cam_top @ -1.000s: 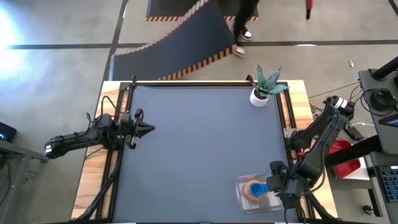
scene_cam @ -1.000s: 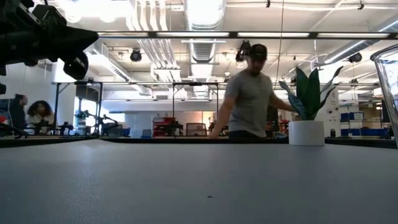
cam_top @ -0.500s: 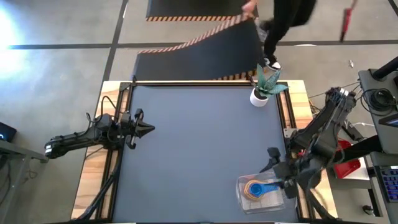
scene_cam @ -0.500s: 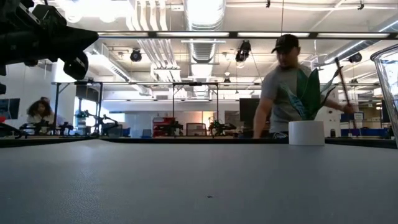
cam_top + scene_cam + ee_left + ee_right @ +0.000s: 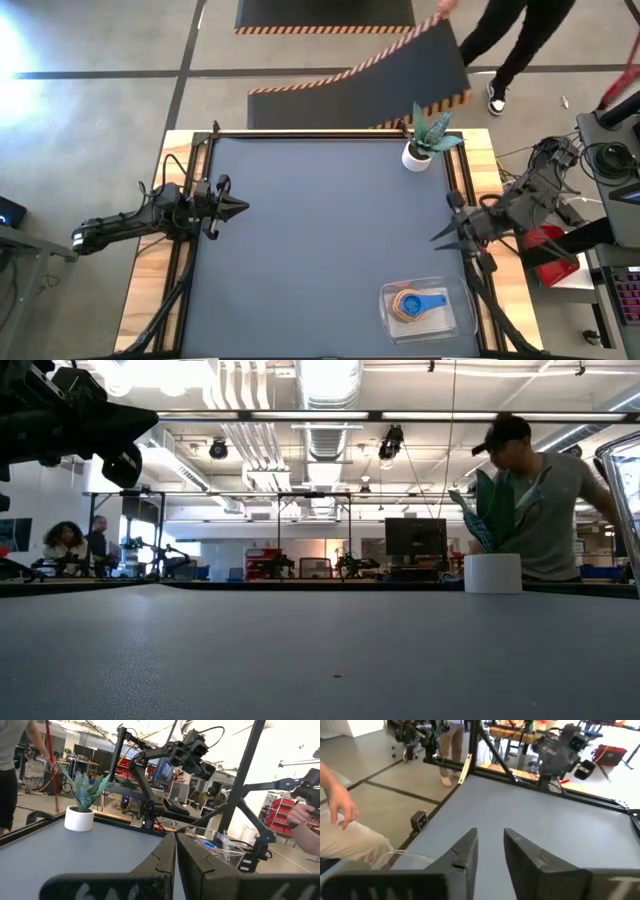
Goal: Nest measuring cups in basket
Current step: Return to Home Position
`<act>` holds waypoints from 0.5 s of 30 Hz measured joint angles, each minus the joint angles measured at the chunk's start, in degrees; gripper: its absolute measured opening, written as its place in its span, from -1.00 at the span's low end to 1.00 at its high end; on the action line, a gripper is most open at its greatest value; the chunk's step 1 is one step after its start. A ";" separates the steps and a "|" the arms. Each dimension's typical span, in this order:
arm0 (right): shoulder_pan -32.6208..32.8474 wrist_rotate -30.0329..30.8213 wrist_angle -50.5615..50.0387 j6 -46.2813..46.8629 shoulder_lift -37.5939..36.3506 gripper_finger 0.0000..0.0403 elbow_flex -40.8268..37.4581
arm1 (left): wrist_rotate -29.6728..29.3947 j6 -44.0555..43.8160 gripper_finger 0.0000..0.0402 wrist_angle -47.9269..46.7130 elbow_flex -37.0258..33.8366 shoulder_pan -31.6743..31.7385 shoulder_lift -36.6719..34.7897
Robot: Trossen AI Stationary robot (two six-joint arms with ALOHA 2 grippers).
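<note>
The basket sits at the lower right of the high view. The measuring cups are nested inside it, blue on top, with the colours underneath hard to tell. The right gripper, fingers apart, hangs farther up the frame, well clear of the basket. The left gripper, fingers together, waits at centre left.

Left gripper hovers over the table's left edge, fingers pressed together; right gripper (fingers spread) hovers over its right edge.

beyond your table you have an open workshop: ducts and bright lights overhead, a dark monitor far back, grey concrete floor crossed by dark lines.
</note>
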 joint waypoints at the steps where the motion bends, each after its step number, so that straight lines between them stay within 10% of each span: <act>1: -0.40 -0.04 0.38 -0.40 -1.12 -0.60 -0.78 | 0.00 0.00 -1.00 0.00 0.00 -0.02 0.00; 15: -1.21 -0.09 3.24 0.42 -17.49 -0.96 -13.75 | 0.00 0.00 -1.00 0.00 0.00 0.00 -0.02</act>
